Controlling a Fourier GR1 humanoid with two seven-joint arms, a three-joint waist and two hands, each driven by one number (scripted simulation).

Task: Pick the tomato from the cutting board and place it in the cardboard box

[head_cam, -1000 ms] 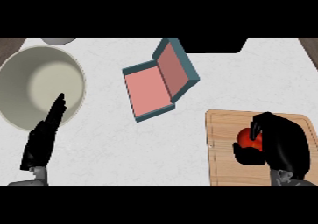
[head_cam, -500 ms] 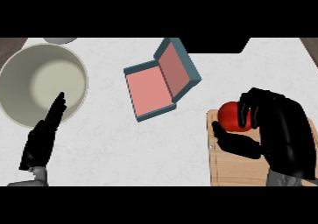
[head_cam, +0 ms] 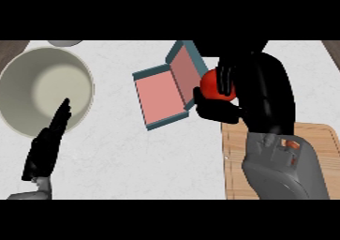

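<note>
My right hand point(head_cam: 259, 89) is curled round the red tomato point(head_cam: 212, 86) and holds it in the air just right of the open box point(head_cam: 160, 96). That box has teal walls, a pink inside and its lid standing up at its right side. The wooden cutting board point(head_cam: 317, 154) lies at the lower right, largely covered by my right forearm. My left hand point(head_cam: 46, 143) stays open with straight fingers at the lower left, over the rim of a big bowl.
A large pale bowl point(head_cam: 41, 89) takes up the left of the white counter. A small grey round thing point(head_cam: 64, 43) shows at the counter's far edge. Dark surfaces border the counter at both top corners.
My right hand has lifted the tomato off the cutting board and carried it up and to the left, close to the box. The left hand has not moved.
</note>
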